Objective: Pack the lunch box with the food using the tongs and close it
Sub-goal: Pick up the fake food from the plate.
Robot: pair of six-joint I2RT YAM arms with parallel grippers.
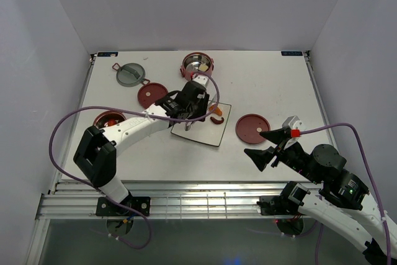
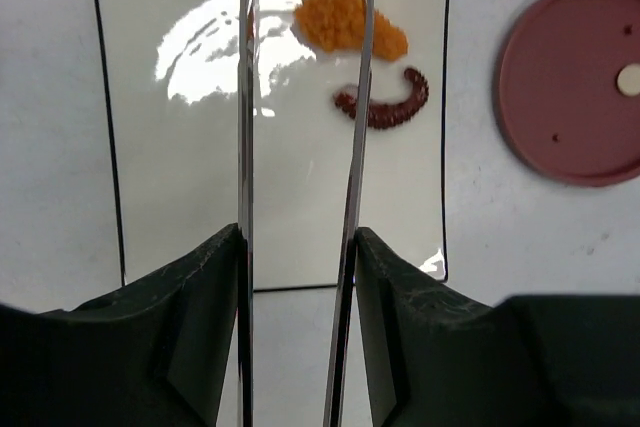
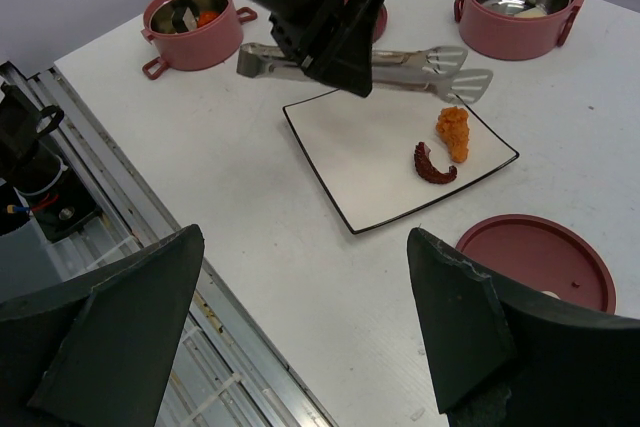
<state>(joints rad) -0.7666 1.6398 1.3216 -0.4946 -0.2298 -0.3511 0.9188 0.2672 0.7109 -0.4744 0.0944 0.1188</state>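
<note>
A robot test lab is shown. A white table [image 1: 267, 85] is boxed in by plain pale walls [image 1: 186, 4] at the top and sides. Along the bottom, the left arm [image 1: 130, 130] and the right arm [image 1: 341, 214] are bolted to metal rails [image 1: 198, 206], and a purple cable [image 1: 51, 146] is looped at the left.

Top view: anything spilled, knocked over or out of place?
Nothing stands out. The far bowl and left bowl sit upright, the grey-green lid and both red lids lie flat, and the orange piece and brown curl are on the plate. The left gripper holds the tongs above it.
</note>
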